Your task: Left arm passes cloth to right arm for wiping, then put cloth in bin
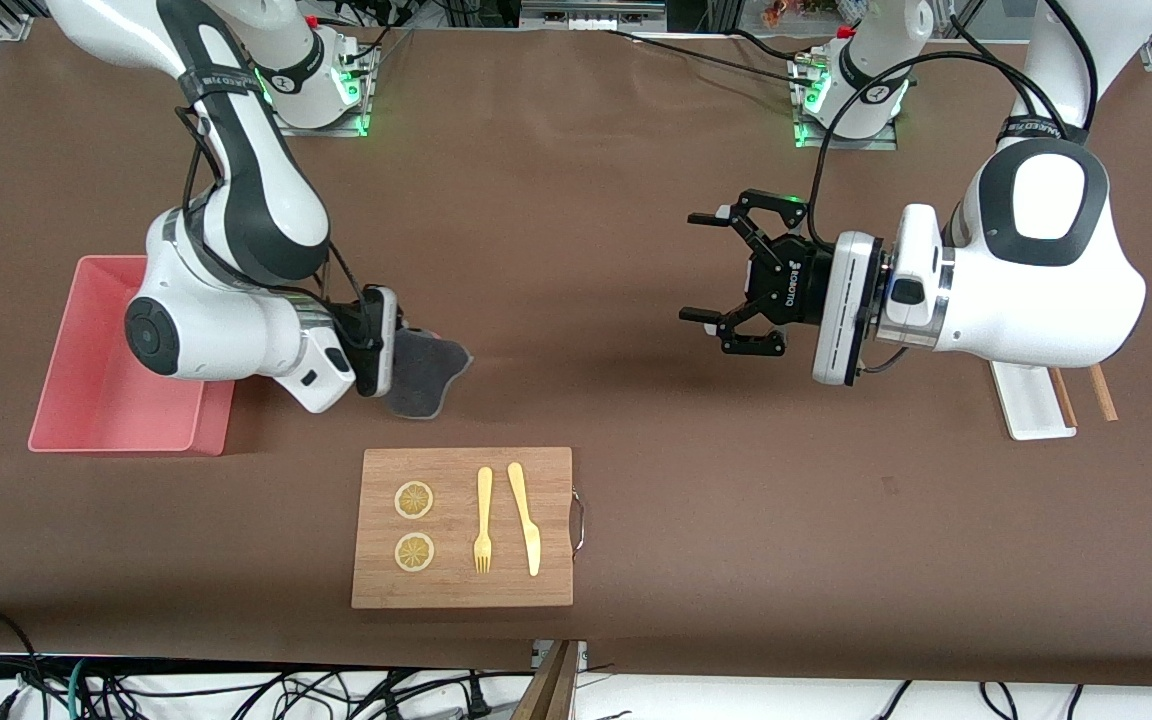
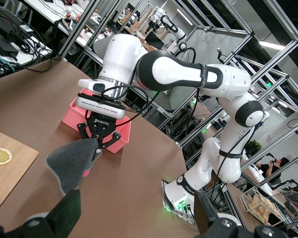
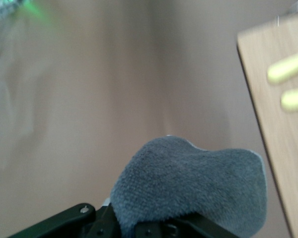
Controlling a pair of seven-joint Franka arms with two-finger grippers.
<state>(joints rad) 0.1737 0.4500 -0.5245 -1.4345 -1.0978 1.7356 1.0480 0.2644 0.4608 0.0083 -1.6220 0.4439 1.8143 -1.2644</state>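
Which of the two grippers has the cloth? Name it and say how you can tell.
The right gripper, beside the pink bin, is shut on the dark grey cloth. The left gripper stands open and empty above bare table.

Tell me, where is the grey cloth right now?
The cloth hangs from the right gripper's shut fingers, beside the pink bin and above the brown table, toward the right arm's end; the wooden board lies nearer the front camera.
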